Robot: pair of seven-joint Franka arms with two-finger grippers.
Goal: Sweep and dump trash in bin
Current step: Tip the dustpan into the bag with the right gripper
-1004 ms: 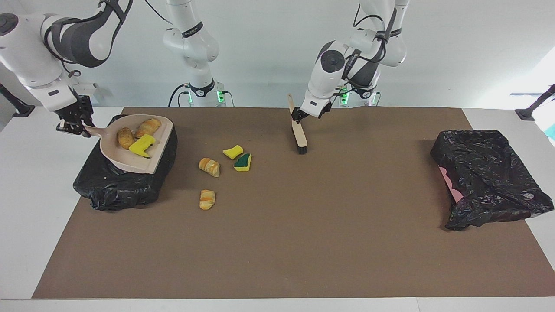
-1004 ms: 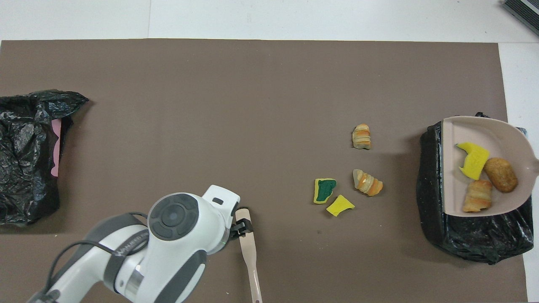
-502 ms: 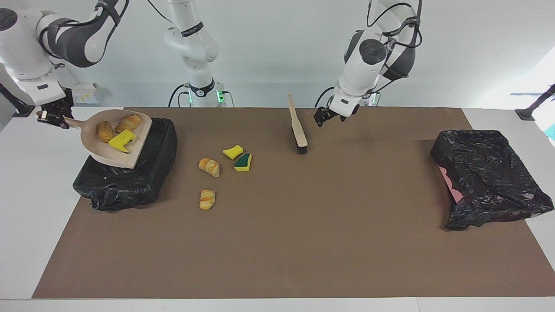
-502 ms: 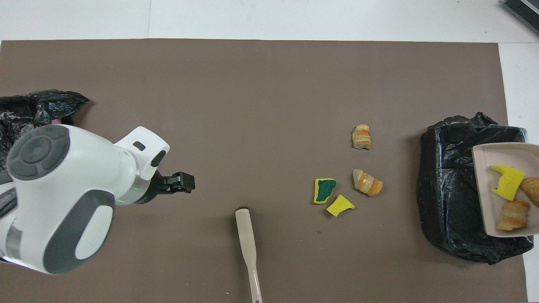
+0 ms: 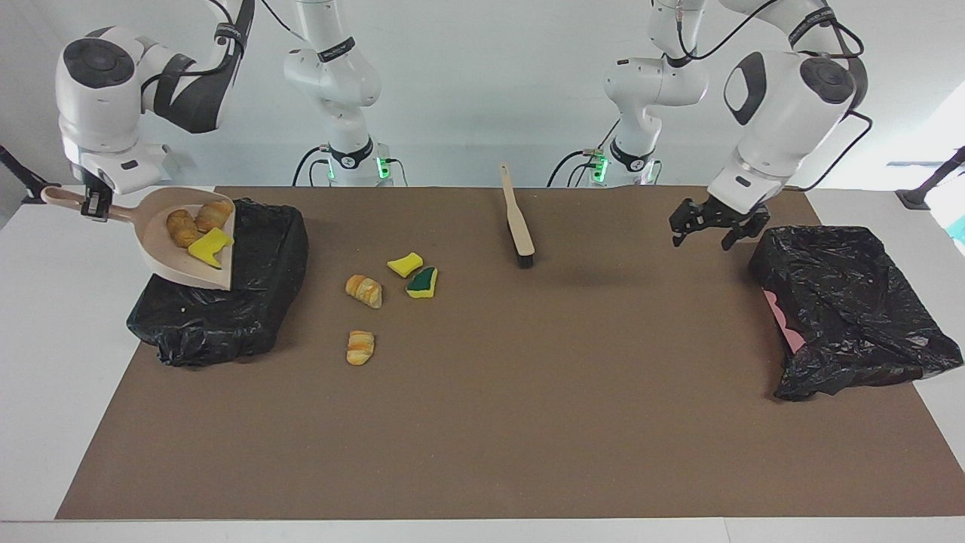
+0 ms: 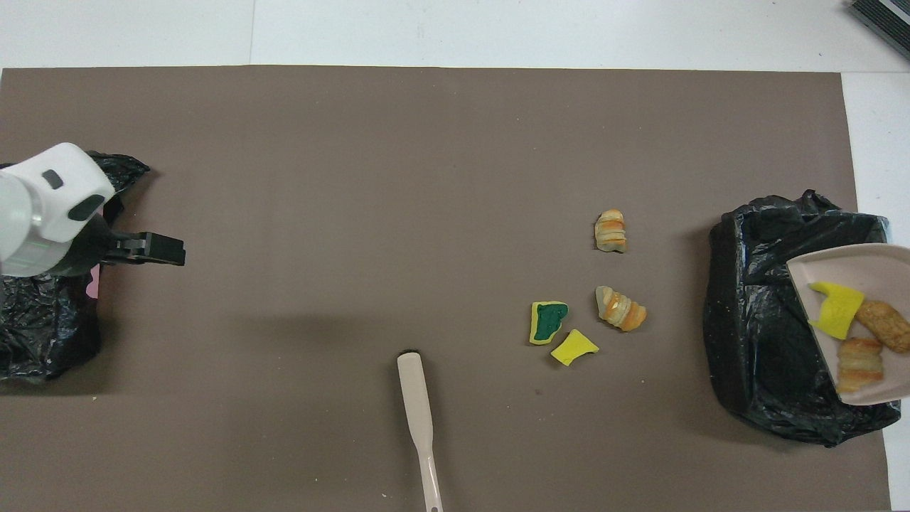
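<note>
Trash: three scraps (image 5: 197, 228) ride in the tilted beige plastic dustpan (image 5: 170, 260) over the black-bagged bin (image 5: 226, 317); right gripper (image 5: 94, 205) clenches its handle. Four scraps (image 5: 388, 290) lie on the brown mat (image 5: 482, 422). Left gripper (image 5: 716, 228) hovers released.

Seven scraps of trash show in all. Three are yellow sponge pieces: a plain one (image 5: 405, 264) and one with a dark green face (image 5: 422, 282) lying on the brown mat (image 5: 482, 422), and a third (image 5: 210, 246) in the dustpan (image 5: 162, 260). Four are golden-brown bread chunks: two on the mat (image 5: 364, 290) (image 5: 360, 347) and two in the dustpan (image 5: 181, 227) (image 5: 214, 214). That makes four scraps on the mat and three in the pan. There is one beige dustpan, one brush (image 5: 518, 223), and two bins lined with black bags (image 5: 219, 317) (image 5: 852, 309), one at each end of the bench. Two robot arms each carry one pincer (image 5: 712, 228) (image 5: 92, 204).
</note>
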